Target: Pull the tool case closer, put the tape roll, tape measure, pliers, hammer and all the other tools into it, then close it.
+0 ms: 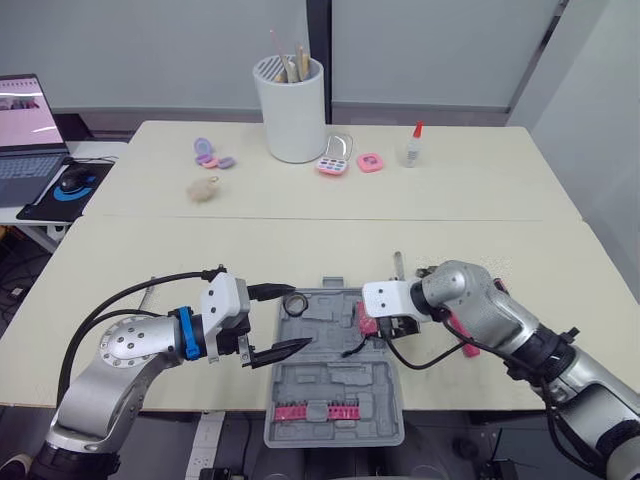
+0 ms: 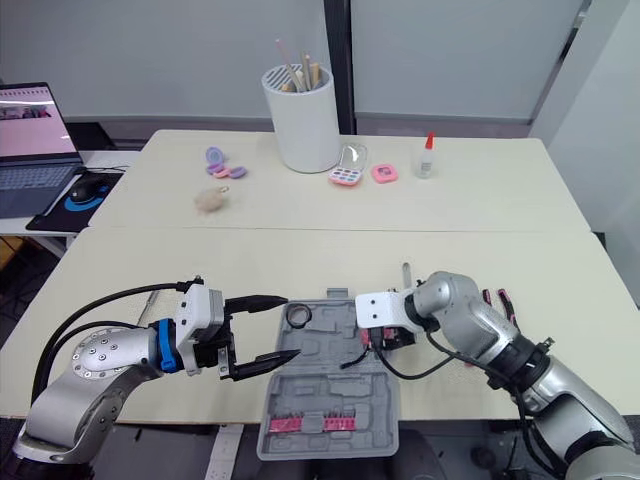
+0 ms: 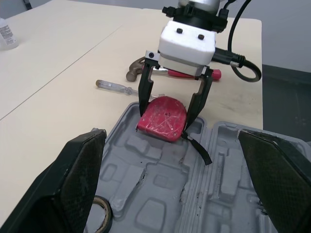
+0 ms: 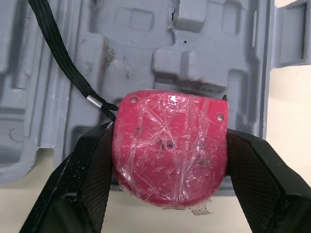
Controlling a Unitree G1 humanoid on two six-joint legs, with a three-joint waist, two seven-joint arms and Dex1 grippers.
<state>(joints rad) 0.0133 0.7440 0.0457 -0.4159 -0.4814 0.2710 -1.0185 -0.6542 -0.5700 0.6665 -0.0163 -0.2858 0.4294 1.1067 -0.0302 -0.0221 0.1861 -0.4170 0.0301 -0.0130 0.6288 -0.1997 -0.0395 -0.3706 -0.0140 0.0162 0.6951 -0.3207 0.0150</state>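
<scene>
The grey tool case [image 1: 330, 385] lies open at the table's front edge. A black tape roll [image 1: 294, 303] rests in its far left corner. My right gripper [image 1: 376, 326] is shut on the red tape measure [image 4: 170, 145], holding it over the case's far right rim, with its black strap [image 4: 58, 53] trailing into the case. My left gripper [image 1: 300, 316] stands open at the case's left side, near the tape roll. A hammer [image 3: 136, 70] and a screwdriver [image 3: 119, 87] lie on the table beyond the case. Red-handled pliers [image 2: 497, 300] lie partly hidden behind my right arm.
A strip of red bits [image 1: 317, 410] sits in the case's near half. At the back stand a white bucket [image 1: 291, 108], a glue bottle [image 1: 412, 147] and small pink items [image 1: 370, 162]. A laptop [image 1: 25, 125] sits on a side table at the left.
</scene>
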